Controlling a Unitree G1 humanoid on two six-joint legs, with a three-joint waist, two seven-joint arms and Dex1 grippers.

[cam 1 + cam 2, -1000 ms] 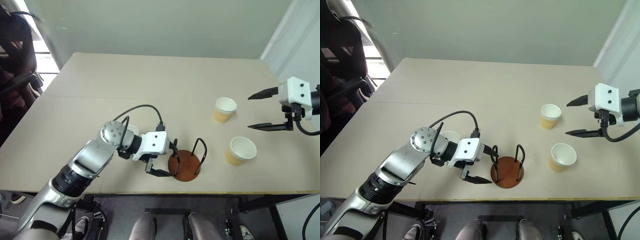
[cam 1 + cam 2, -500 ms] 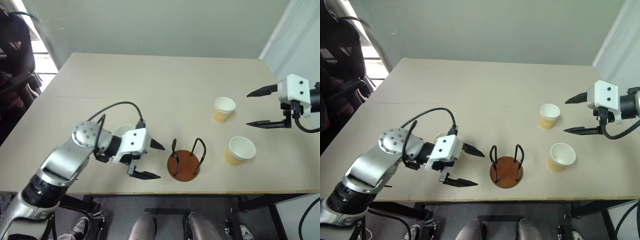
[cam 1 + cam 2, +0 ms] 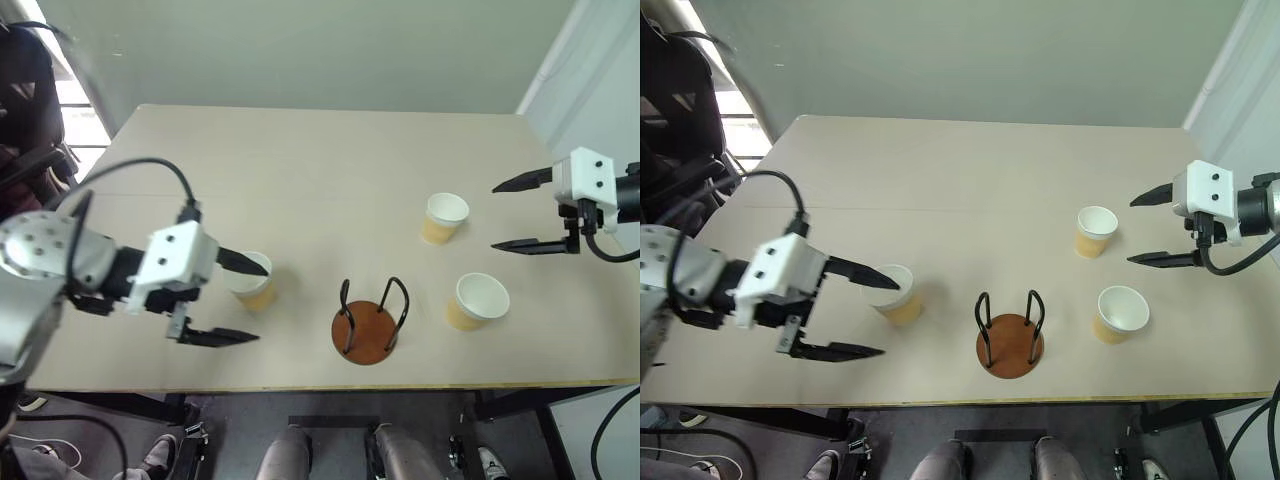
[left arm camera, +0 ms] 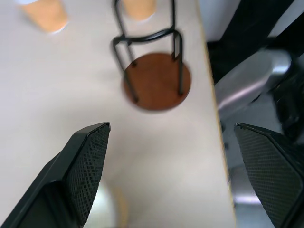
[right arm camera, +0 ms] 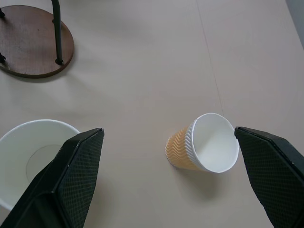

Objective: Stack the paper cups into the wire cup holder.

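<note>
Three paper cups (image 3: 443, 218) upright, mouths up.

Table (image 3: 300, 170): upper half of frame bare, free passage across its whole width

Lower half: wire cup holder (image 3: 368, 322) at lower centre near front edge, top open between its wire loops

Cup (image 3: 252, 280) left of holder, well apart; left gripper (image 3: 232, 300) at lower left, jaws wide, upper finger over that cup

Two cups at right, (image 3: 442, 218) and (image 3: 476, 301), open lane between them; right gripper (image 3: 510, 214) at right edge, jaws wide

Strip between holder and right cups clear
</note>
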